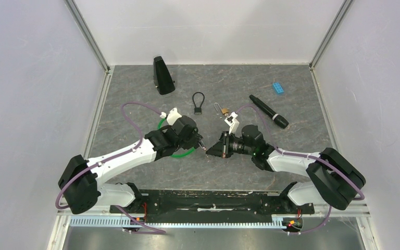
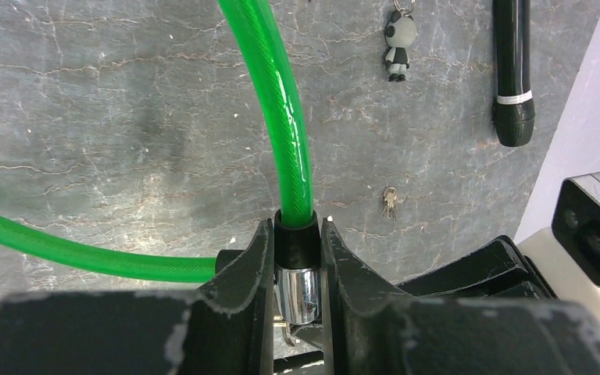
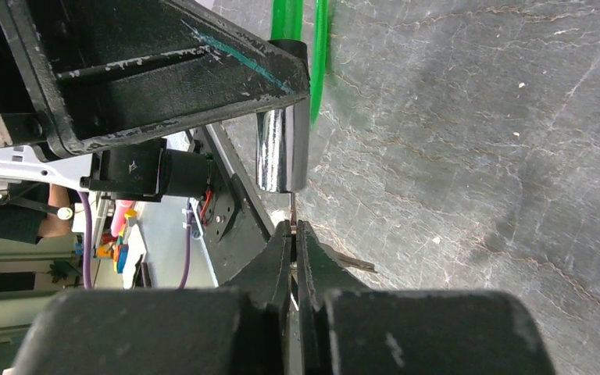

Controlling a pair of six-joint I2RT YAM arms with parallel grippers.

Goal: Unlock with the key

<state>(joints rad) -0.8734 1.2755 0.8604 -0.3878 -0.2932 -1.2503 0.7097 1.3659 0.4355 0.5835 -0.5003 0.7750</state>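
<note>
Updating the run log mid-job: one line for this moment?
left gripper: shut on green cable lock | right gripper: shut on key | key tip at lock cylinder

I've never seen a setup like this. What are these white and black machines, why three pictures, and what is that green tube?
Two white-and-black robot arms sit at a grey marbled table. One picture looks down from above; the other two come from cameras on each wrist. The left gripper clamps the chrome lock barrel of a green plastic-coated cable lock. The right gripper is shut on a thin metal key, its tip at the barrel's end. Also lying there: a black cone-shaped stand, a small black cable loop lock, a brass padlock, a black microphone and a blue toy brick.
</note>
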